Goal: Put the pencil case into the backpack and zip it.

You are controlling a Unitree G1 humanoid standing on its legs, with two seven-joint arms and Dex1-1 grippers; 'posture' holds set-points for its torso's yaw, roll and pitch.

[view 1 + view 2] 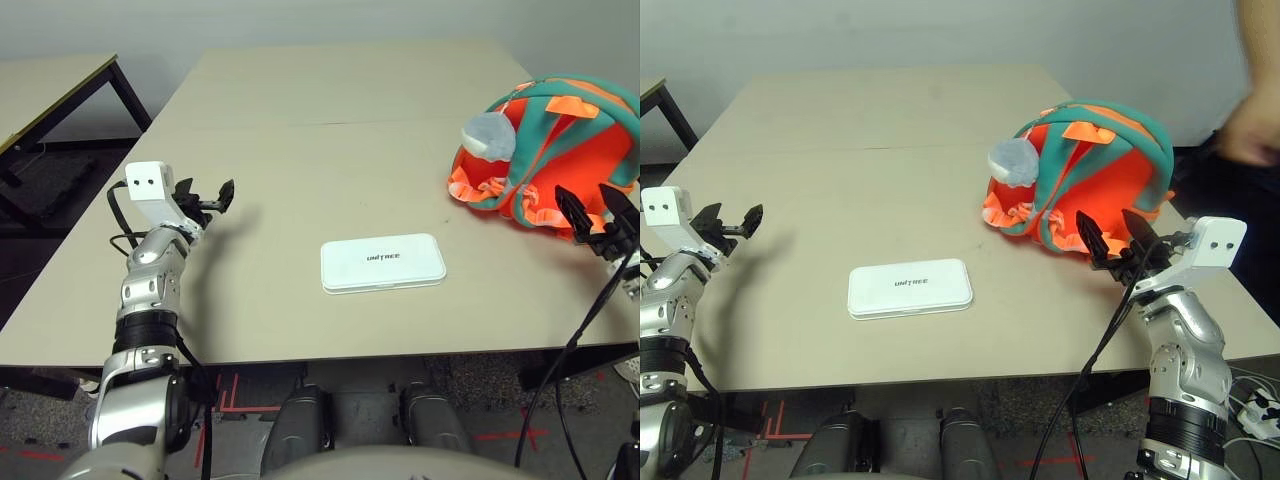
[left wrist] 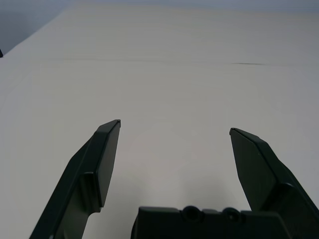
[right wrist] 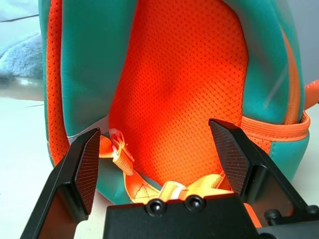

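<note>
Across the pale table (image 1: 330,110), which has a thin seam running side to side, the backpack (image 1: 1090,170) is the biggest thing: a rounded teal and orange bundle lying on the robot's right half, its orange straps bunched along the near edge and a grey plush charm (image 1: 1013,160) resting against its left side. Nearer the robot and about midway between the arms, the pencil case (image 1: 383,263) lies flat, white, lettering up, well apart from the backpack and touched by nothing. At the table's left side the left gripper (image 1: 205,195) hangs above bare tabletop, its fingers spread wide with nothing between them; the left wrist view confirms this, with plain table surface past the two black fingers (image 2: 102,159). On the right, the right gripper (image 1: 1118,240) sits just beside the backpack's near edge, likewise wide open and holding nothing. Its wrist view brings out what the head views cannot: the orange mesh back panel (image 3: 179,84) close ahead, framed by teal, with strap webbing near the fingertips. At the right eye view's top right corner a person's blurred hand (image 1: 1252,135) appears.
</note>
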